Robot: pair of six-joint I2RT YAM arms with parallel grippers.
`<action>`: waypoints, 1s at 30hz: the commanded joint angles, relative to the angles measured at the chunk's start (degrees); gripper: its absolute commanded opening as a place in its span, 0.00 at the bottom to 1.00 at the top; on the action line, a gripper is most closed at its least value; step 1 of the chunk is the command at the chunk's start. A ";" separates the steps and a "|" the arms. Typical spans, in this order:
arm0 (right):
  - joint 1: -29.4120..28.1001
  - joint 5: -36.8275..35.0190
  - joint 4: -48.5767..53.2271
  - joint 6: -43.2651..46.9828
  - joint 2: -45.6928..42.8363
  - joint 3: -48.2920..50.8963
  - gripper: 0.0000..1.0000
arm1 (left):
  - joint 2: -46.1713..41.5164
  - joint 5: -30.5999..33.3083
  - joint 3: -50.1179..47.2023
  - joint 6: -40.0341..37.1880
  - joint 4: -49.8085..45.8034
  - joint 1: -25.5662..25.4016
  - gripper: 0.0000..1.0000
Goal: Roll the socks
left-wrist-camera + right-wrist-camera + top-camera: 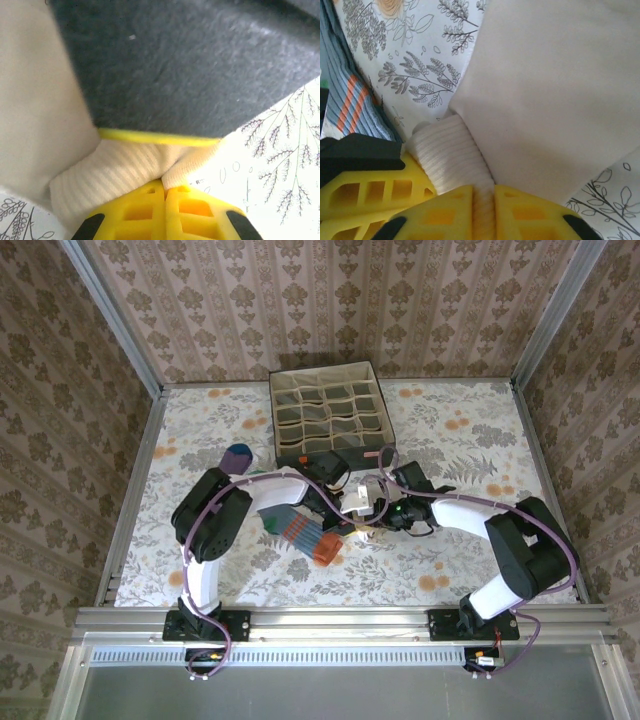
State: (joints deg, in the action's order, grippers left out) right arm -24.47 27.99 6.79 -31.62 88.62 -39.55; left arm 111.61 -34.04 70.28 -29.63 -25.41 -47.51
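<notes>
A white sock (361, 502) lies between my two grippers in the middle of the table. My left gripper (165, 187) is shut on a fold of its ribbed cuff (115, 170). From the other side my right gripper (484, 192) is closing on the same ribbed cuff (447, 150), with the smooth white body of the sock (555, 90) spread beyond it. In the top view the left gripper (345, 508) and the right gripper (380, 512) nearly touch. A grey-blue striped sock (303, 535) with an orange cuff lies just left of them. A purple sock (238, 457) lies further back left.
The grey fabric box (325, 410) with several compartments stands at the back centre, close behind the grippers. A dark grey surface (190, 65) hangs right above the left gripper's fingers. The striped sock (345, 100) borders the right gripper's left side.
</notes>
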 commanded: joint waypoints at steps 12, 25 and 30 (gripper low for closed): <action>-1.63 3.66 1.64 0.76 -0.55 0.26 0.45 | 2.14 4.96 -0.56 2.93 4.02 0.07 0.01; -1.21 7.47 6.27 0.57 6.58 -2.92 0.00 | -1.92 5.79 -6.54 0.86 13.68 -0.03 0.17; 2.13 7.75 13.04 2.50 11.19 -5.53 0.00 | -9.82 4.69 -17.48 -8.62 26.34 -0.01 0.31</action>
State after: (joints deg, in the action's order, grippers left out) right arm -22.68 35.42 11.07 -31.09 95.79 -44.88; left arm 104.68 -31.64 57.25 -31.59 -8.91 -47.35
